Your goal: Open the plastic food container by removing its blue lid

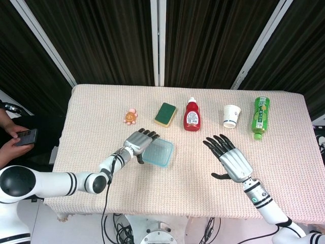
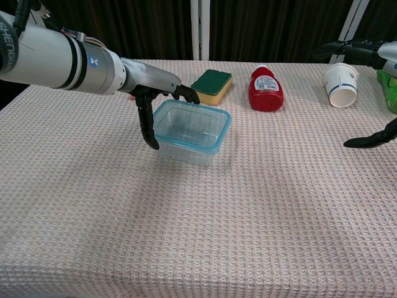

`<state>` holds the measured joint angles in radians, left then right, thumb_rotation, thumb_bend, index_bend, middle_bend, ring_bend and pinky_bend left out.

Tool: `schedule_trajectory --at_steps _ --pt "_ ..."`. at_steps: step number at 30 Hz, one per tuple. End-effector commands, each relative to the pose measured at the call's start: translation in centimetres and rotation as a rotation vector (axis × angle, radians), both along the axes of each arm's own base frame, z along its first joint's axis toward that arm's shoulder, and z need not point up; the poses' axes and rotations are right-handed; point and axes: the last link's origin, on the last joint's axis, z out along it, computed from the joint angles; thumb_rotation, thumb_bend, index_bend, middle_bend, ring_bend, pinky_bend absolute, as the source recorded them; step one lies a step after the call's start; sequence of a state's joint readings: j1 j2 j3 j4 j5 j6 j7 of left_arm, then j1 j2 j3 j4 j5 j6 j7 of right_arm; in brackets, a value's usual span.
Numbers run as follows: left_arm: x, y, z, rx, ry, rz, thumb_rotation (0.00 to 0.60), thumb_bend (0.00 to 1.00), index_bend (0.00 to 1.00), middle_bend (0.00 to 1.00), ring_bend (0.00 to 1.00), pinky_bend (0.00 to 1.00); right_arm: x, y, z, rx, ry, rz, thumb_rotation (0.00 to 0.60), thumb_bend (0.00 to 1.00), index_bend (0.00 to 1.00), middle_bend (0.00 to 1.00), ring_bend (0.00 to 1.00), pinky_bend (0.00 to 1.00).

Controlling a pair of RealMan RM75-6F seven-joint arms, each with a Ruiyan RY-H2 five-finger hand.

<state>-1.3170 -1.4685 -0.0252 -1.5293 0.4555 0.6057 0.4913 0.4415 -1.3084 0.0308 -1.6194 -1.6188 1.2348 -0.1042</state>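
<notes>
The clear plastic container (image 1: 157,153) (image 2: 188,131) with its blue-rimmed lid (image 2: 191,123) sits near the middle of the table, lid on. My left hand (image 1: 139,143) (image 2: 152,87) is open and hovers at the container's left end, fingers spread over the lid's back corner, thumb hanging down by the left wall. Whether it touches the lid I cannot tell. My right hand (image 1: 230,160) is open, fingers spread, well to the right of the container; only its fingertips (image 2: 363,141) show in the chest view.
Along the back stand an orange turtle toy (image 1: 131,116), a green-and-yellow sponge (image 1: 165,114), a red sauce bottle (image 1: 191,114), a white paper cup (image 1: 230,116) and a green drink bottle (image 1: 260,117). A seated person holding a phone (image 1: 24,136) is left of the table.
</notes>
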Motion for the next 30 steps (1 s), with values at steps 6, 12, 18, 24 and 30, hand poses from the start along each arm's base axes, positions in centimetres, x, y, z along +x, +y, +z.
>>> schedule_trajectory --at_steps 6,12,18,24,30 --pt "0.4 0.1 -0.7 0.03 -0.021 0.026 0.6 0.0 0.17 0.26 0.16 0.31 2.5 0.3 -3.2 0.08 -0.045 0.106 0.6 0.0 0.11 0.23 0.04 0.13" --pt "1.3 -0.9 -1.1 0.029 -0.045 0.056 0.6 0.0 0.18 0.27 0.17 0.35 4.5 -0.6 -6.8 0.123 -0.06 0.169 0.6 0.0 0.23 0.3 0.09 0.2" --pt "2.2 -1.6 -1.5 0.031 -0.058 0.081 0.6 0.0 0.18 0.27 0.18 0.36 6.1 -1.7 -9.4 0.144 -0.087 0.192 0.6 0.0 0.27 0.32 0.1 0.2" --pt "2.5 -2.2 -1.9 0.032 -0.047 0.073 0.6 0.0 0.18 0.27 0.17 0.36 6.6 -2.6 -10.4 0.108 -0.1 0.214 0.6 0.01 0.31 0.33 0.1 0.2" --pt "2.6 -2.3 -2.3 0.034 -0.041 0.068 0.6 0.0 0.18 0.27 0.17 0.36 6.5 -3.0 -11.0 0.103 -0.086 0.222 0.6 0.01 0.33 0.33 0.1 0.2"
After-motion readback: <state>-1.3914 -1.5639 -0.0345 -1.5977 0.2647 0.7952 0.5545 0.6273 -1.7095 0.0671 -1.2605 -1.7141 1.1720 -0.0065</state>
